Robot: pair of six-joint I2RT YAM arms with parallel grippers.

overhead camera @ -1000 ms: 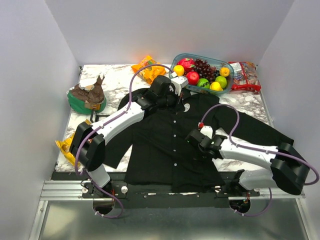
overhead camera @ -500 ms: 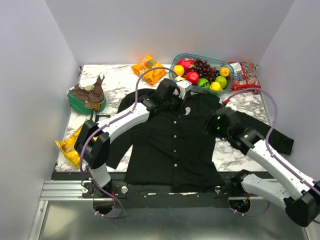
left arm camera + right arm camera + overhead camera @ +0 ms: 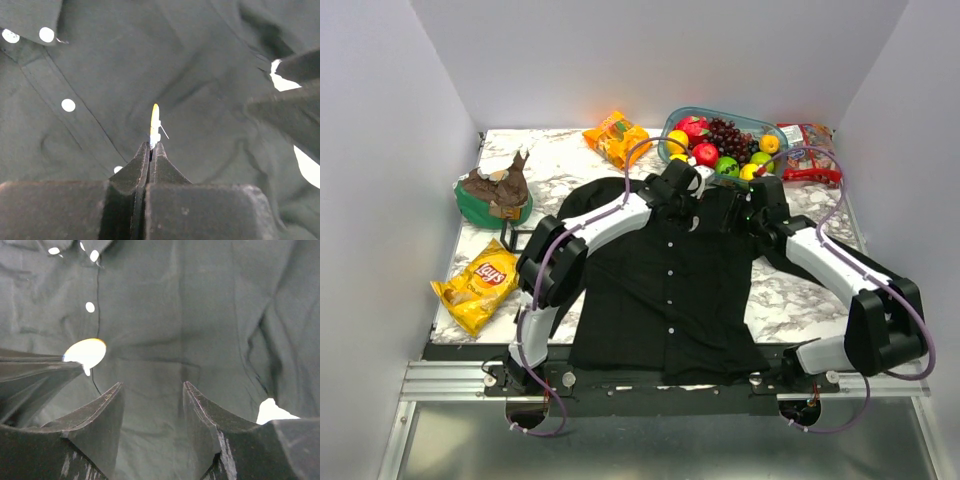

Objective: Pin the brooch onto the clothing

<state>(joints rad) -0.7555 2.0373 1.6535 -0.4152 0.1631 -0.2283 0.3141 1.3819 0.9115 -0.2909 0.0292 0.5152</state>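
Over the last second the right arm has been swung up from the lower front of the shirt (image 3: 665,290) to its chest, and the right end effector (image 3: 745,212) has been brought close beside the left end effector (image 3: 695,208). Its jaws, shut before, have been parted. The left arm has been lowered.

In the left wrist view the brooch (image 3: 155,122) is seen edge-on, pinched at its lower rim between the fully closed fingertips of the left end effector (image 3: 151,150), with a thin pin projecting from one side. It is held over the shirt's chest, beside the row of white buttons (image 3: 68,105). It does not touch the fabric.

In the right wrist view the brooch (image 3: 86,351) is shown as a pale gold oval just left of the right end effector (image 3: 152,390), apart from its fingers. That end effector is held about half open over the black fabric (image 3: 175,315), and nothing is gripped in it.

The shirt is spread flat on the marbled surface (image 3: 790,290). Behind its collar a tub of fruit (image 3: 720,140) and an orange snack bag (image 3: 617,135) are placed. A yellow chip bag (image 3: 485,285) lies to the left.
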